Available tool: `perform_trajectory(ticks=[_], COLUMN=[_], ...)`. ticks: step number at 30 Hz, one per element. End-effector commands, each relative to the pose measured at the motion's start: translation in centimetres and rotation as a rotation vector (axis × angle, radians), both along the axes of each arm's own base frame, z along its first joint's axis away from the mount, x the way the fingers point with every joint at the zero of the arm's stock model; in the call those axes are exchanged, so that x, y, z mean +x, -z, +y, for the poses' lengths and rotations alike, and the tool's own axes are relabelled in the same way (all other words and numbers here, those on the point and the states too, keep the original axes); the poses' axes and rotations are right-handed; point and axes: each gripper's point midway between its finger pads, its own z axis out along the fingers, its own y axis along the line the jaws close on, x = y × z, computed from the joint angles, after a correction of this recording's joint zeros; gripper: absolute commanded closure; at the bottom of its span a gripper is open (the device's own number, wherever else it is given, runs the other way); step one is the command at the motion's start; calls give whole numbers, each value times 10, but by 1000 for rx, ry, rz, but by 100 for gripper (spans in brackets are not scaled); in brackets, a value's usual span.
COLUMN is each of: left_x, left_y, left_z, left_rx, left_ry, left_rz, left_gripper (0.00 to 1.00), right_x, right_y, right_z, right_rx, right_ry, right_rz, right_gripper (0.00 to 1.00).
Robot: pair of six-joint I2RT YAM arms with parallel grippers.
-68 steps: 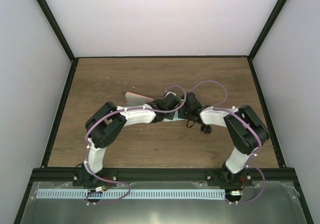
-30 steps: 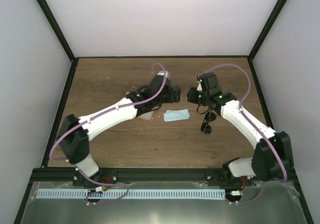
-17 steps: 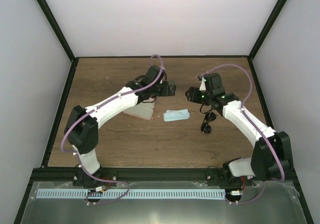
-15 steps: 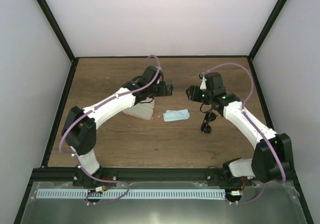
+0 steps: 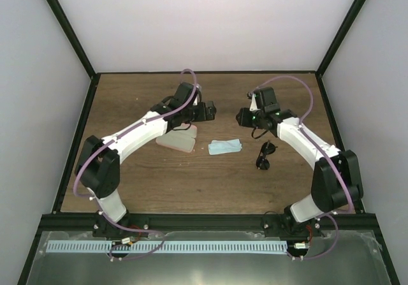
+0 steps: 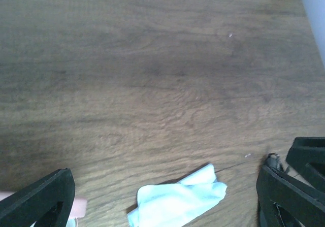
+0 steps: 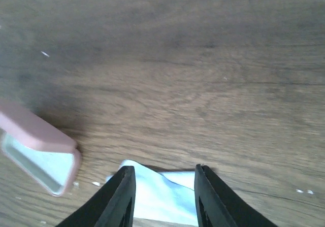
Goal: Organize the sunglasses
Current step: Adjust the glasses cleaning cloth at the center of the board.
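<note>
Small black thin-framed sunglasses [image 5: 264,156] lie on the brown wooden desk [image 5: 191,183] just right of the crumpled light blue cloth [image 5: 225,146], not touching it, free of both hands; can't tell whether the temple arms are folded.
Pink rounded oblong case [image 5: 178,138] sits left of the cloth, partly under the left arm; right wrist view shows its pale lining [image 7: 38,156], so the lid is off or up.
Left hand [image 5: 207,111] hangs over the desk beyond the cloth and to its left; fingers [image 6: 43,199] spread wide, nothing between them.
Right hand [image 5: 242,116] hangs beyond the cloth and to its right; fingers [image 7: 122,196] at a narrow gap, nothing gripped; the cloth [image 7: 162,191] shows through the gap.
</note>
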Motion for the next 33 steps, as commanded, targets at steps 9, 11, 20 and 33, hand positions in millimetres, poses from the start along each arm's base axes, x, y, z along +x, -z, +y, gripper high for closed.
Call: perform_trajectory(ticks=[9, 11, 20, 33], left_x=[-16, -18, -28, -32], left_y=[56, 64, 90, 97], left_z=[-3, -8, -11, -14], left_rx=[39, 37, 46, 59], left_ry=[57, 84, 114, 126], left_rz=[143, 162, 208, 225], left_gripper=[55, 67, 69, 68], right_x=[-25, -28, -48, -57], right_y=[80, 88, 106, 120], right_z=[-21, -18, -18, -9], right_rx=[-107, -99, -101, -71], right_ry=[21, 6, -40, -103], right_rz=[285, 317, 383, 423], right_gripper=[91, 91, 68, 97])
